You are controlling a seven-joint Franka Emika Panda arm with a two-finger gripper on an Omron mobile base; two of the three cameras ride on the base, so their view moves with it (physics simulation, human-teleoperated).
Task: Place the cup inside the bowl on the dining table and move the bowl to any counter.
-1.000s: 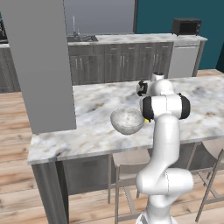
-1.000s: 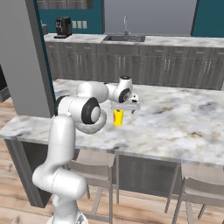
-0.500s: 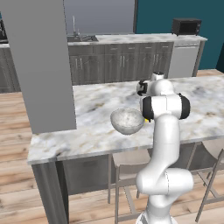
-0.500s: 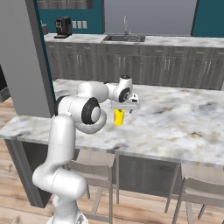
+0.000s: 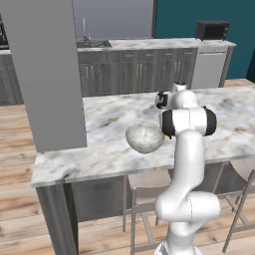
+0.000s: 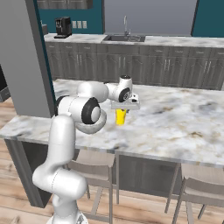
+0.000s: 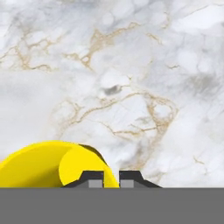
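Bright, even rendered light, faint soft shadows, no glare; the hand view looks slightly soft and pixelated.

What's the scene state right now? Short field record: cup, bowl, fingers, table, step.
cup: yellow cup upright on the dining table, under the hand, not in the bowl
bowl: speckled grey-white bowl on the same table, near its front edge, nothing seen inside
fingers: the fingers nearly together, pinching the cup's rim wall in the hand view
gripper: the gripper shut on the cup
lift: not yet; cup appears to sit on the marble
step: cup grasp made; placing and bowl move still to do
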